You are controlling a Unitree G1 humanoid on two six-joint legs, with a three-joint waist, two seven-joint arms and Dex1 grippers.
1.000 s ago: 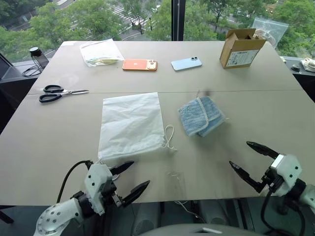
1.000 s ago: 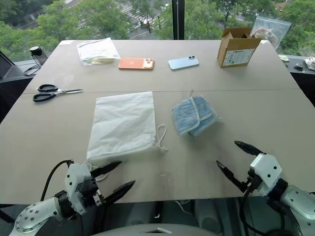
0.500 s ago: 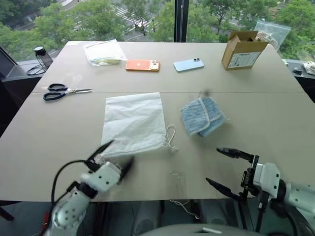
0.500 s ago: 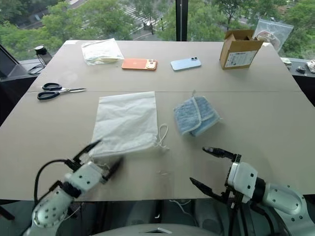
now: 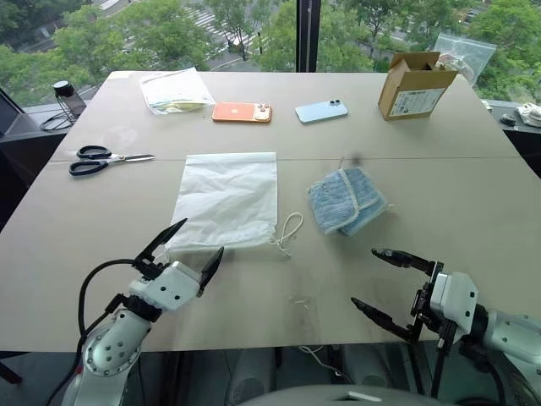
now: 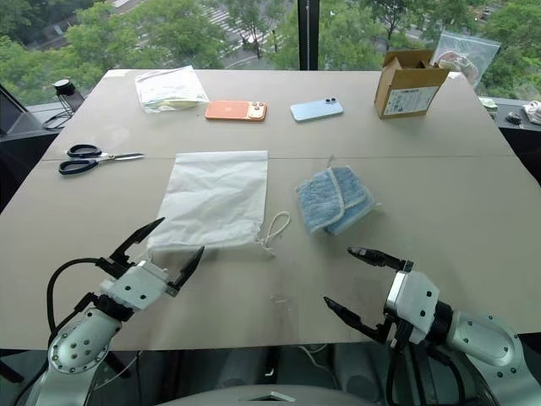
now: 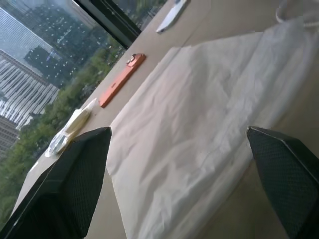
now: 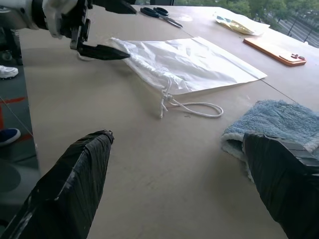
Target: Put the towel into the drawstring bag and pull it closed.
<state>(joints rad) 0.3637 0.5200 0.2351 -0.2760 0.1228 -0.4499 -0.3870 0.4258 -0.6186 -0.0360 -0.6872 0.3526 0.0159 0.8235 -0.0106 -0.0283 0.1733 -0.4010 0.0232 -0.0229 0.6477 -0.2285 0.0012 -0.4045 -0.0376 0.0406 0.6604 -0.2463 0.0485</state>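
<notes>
Worktop [image 5: 439,194] carries everything I can see, and I take it from the biggest thing down. Bag [image 5: 226,200] lies flat near the middle, slightly toward my left, its cords [image 5: 286,233] looped loose off its near right corner. Box [image 5: 412,83] stands open at the far right corner. Clear pouch with yellowish papers [image 5: 175,89] sits at the far left. Towel [image 5: 346,200] lies folded just right of the bag, apart from it, the cords between them. Scissors [image 5: 106,159] lie near the left edge. Two phones rest along the far edge, the orange phone [image 5: 241,112] left of the blue phone [image 5: 321,111].

My left gripper [image 5: 191,249] hovers over the near edge, just short of the bag's near left corner, jaws wide and holding nothing; my right wrist view shows one fingertip close to the bag's hem. My right gripper [image 5: 382,282] hangs at the near edge, near side of the towel and well short of it, jaws wide and empty too.
</notes>
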